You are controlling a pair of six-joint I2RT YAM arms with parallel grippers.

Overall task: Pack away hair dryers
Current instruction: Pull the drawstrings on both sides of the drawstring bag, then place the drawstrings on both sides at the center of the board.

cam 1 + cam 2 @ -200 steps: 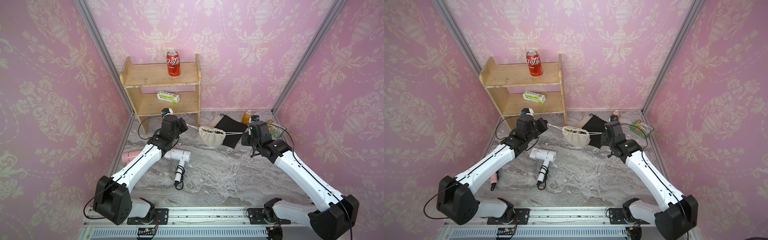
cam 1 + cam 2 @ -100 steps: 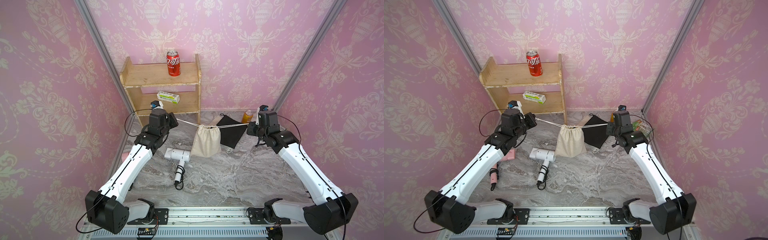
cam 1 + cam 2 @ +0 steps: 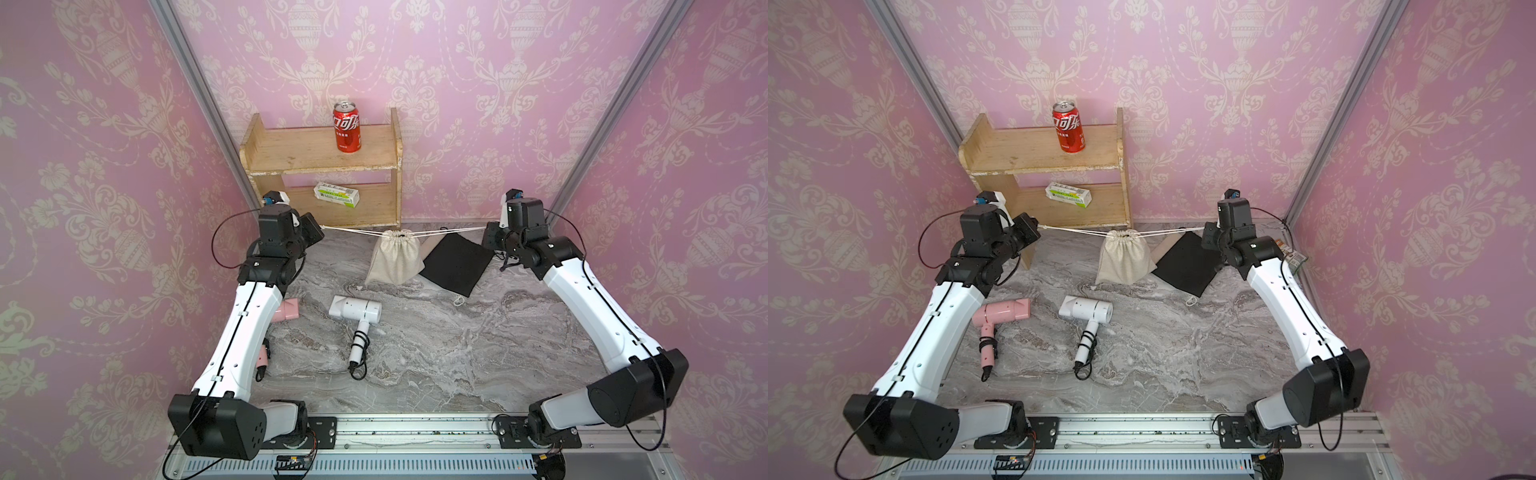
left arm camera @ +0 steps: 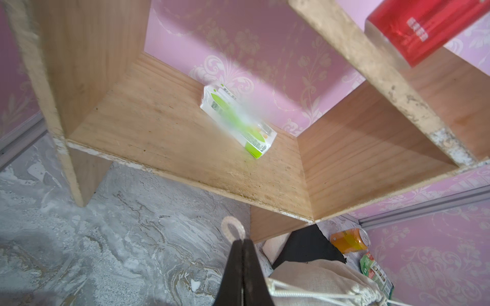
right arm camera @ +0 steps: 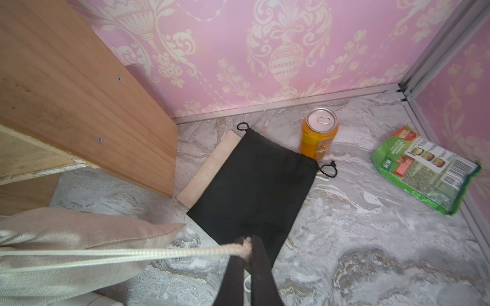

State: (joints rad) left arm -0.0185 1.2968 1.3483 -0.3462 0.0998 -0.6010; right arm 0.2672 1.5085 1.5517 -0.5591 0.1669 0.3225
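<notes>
pink-papered booth, grey marble table, wooden shelf at back left.

- left gripper: jaws pressed together on a loop of the string, close to the shelf's leg.
- pink dryer: lying on the table beside the left arm, unpacked.
- white dryer: lying mid-table, cable wound on its handle, just in front of the pouch, unpacked.
- beige pouch: slung on the taut string between both grippers, mouth gathered shut. contents hidden, so a dryer inside is only likely.
- black pouch: flat on the table, partly behind the beige one.
- right gripper: jaws pinched on the string's other end.

risks, judged:
- the string is thin and held only at the fingertips, so more pull could slip it free.
- if one end slips, the pouch would swing and drop, perhaps onto the white dryer.
- the left gripper could strike the shelf if it backs further outward.
</notes>
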